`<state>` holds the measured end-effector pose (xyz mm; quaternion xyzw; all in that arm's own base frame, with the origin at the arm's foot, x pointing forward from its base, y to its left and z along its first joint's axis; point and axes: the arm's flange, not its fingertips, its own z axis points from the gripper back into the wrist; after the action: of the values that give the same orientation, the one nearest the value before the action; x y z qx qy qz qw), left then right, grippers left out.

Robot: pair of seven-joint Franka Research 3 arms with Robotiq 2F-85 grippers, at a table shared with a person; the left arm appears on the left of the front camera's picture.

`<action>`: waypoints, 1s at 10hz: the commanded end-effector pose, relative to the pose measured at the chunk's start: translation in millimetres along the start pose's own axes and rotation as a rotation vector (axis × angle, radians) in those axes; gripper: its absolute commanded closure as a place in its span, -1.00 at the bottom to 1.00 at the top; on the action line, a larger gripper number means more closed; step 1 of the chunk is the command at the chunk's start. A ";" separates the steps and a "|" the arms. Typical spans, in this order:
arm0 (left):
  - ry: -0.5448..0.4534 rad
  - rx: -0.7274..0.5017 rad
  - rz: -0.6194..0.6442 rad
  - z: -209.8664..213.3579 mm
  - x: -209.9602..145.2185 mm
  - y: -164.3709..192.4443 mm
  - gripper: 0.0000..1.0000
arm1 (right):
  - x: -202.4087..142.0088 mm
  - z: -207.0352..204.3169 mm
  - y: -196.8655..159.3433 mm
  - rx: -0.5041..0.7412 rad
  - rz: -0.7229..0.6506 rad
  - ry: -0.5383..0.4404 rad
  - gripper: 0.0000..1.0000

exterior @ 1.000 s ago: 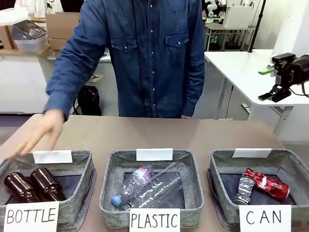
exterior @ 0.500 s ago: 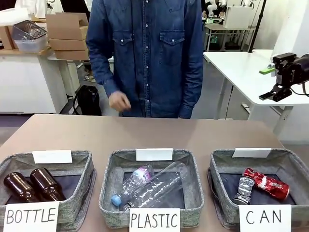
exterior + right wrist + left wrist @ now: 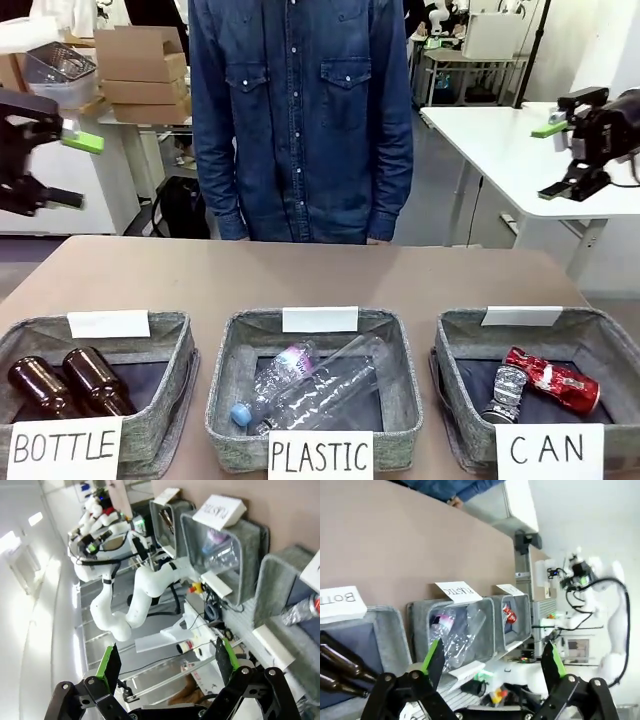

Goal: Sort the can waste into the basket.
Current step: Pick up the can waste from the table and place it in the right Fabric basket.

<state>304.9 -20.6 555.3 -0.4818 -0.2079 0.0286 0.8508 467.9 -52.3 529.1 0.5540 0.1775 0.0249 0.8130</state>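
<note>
The dented red can [image 3: 552,380] and the dark grey can [image 3: 507,392] lie side by side inside the grey basket [image 3: 600,335] signed "CAN", at the front right of the table. In the left wrist view the red can [image 3: 508,614] shows inside that far basket [image 3: 519,630]. The right wrist view catches a silver can end [image 3: 302,611] in the near basket [image 3: 280,577]. My left gripper [image 3: 76,172] hangs open, high above the table's left edge. High at the right, off the table, my right gripper [image 3: 556,160] also stands open. Both are empty [image 3: 493,660] [image 3: 166,662].
The "BOTTLE" basket [image 3: 165,345] holds two brown glass bottles [image 3: 70,382]. The "PLASTIC" basket [image 3: 235,345] holds clear plastic bottles [image 3: 310,385]. A person in a denim shirt [image 3: 300,110] stands at the far edge, arms down. Bare brown tabletop [image 3: 320,275] lies behind the baskets.
The person's hand has pulled back from above the bottle basket to the person's side. My left gripper has come into view at the left. The right gripper shifted slightly up.
</note>
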 end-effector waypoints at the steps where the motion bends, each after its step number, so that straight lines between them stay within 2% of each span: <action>1: -0.029 -0.073 0.053 -17.6 -17.8 45.8 -1.00 | -49.3 -17.7 13.1 0.053 -0.077 0.013 -1.00; 2: -0.057 -0.128 0.017 -22.7 -17.6 53.7 -1.00 | -56.6 -15.7 16.4 0.111 -0.080 -0.009 -1.00; 3: 0.029 -0.209 -0.106 -31.4 -23.6 55.0 -1.00 | -48.8 -14.7 15.0 0.097 -0.059 -0.130 -1.00; 4: -0.016 -0.056 0.065 -14.0 16.3 33.3 -1.00 | -46.5 -14.3 15.0 0.033 -0.051 0.013 -1.00; 10: -0.016 -0.056 0.065 -14.0 16.3 33.3 -1.00 | -46.5 -14.3 15.0 0.033 -0.051 0.013 -1.00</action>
<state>332.3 -8.6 524.8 -0.5178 -0.2058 0.0512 0.8288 421.5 -42.7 546.1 0.5696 0.1958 -0.0068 0.7982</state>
